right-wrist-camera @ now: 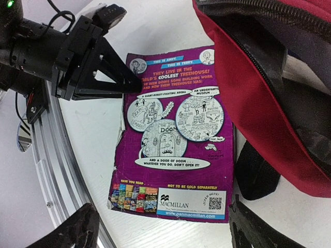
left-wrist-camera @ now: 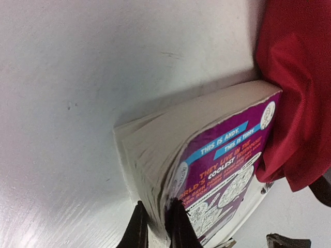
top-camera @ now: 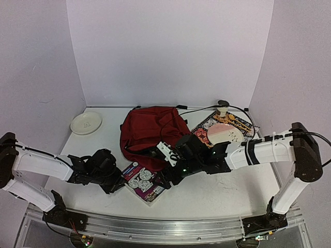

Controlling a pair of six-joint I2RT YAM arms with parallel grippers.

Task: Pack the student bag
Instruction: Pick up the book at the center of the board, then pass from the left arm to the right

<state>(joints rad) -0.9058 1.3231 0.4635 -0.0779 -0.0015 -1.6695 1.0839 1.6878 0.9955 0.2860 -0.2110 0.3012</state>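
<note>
the student bag lies slumped at the middle of the table, its unzipped mouth and grey lining turned toward the arms. a purple paperback lies flat just at that mouth, one long edge touching the red fabric, so its long axis runs along the rim rather than into it. the left gripper is closed on the book's opposite, page-side edge near a corner, so the bag lies straight across the book from it. the right gripper hangs over the book, fingers spread wide and empty, nearer the mouth. the book likely has to be tipped up and slid sideways into the opening. the table is smooth and white; a white plate and some flat printed things sit well apart at either side.
</note>
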